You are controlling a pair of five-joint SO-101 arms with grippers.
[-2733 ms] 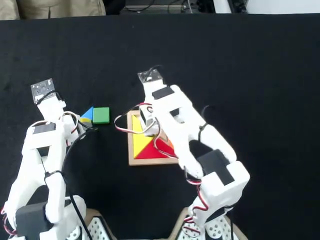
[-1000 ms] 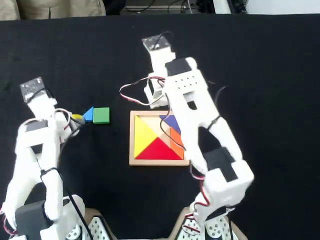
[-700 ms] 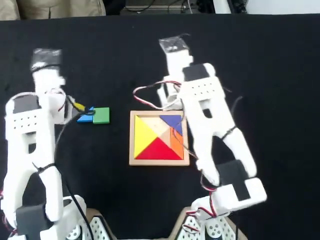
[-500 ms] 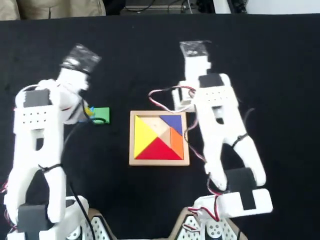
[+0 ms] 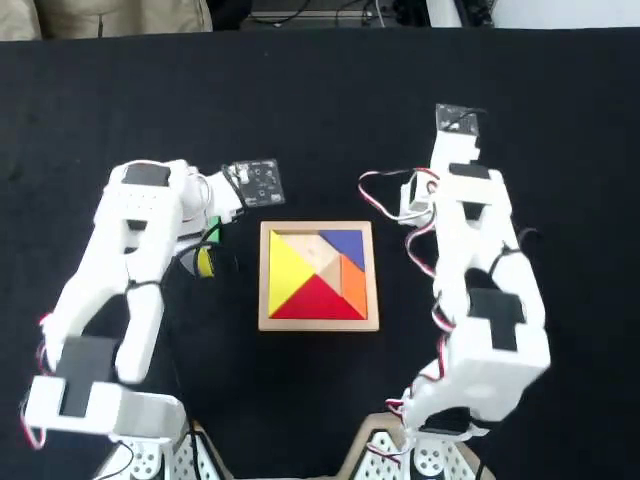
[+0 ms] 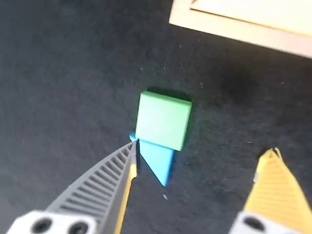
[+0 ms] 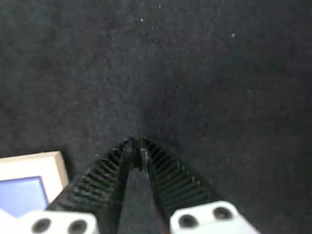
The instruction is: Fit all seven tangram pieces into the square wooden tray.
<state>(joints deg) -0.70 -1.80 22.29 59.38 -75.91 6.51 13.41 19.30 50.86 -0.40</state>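
We are hovering the left gripper (image 6: pixel 202 150), spread wide, over the green square (image 6: pixel 163 120) lying near the tray (image 6: pixel 229 30); the right gripper (image 7: pixel 135 146) is sitting clamped, empty. We are judging the square light, rigid, slick: pinch opposite edges.

Even soft light, faint shadows

Tray (image 5: pixel 318 325) — pieces (image 5: pixel 300 280) inside — sits between left arm (image 5: pixel 130 250), right arm (image 5: pixel 480 260).

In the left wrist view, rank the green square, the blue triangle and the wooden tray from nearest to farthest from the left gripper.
1. Blue triangle, at the left gripper's grey fingertip.
2. Green square, just beyond, touching the triangle.
3. Wooden tray, farthest, well past both.
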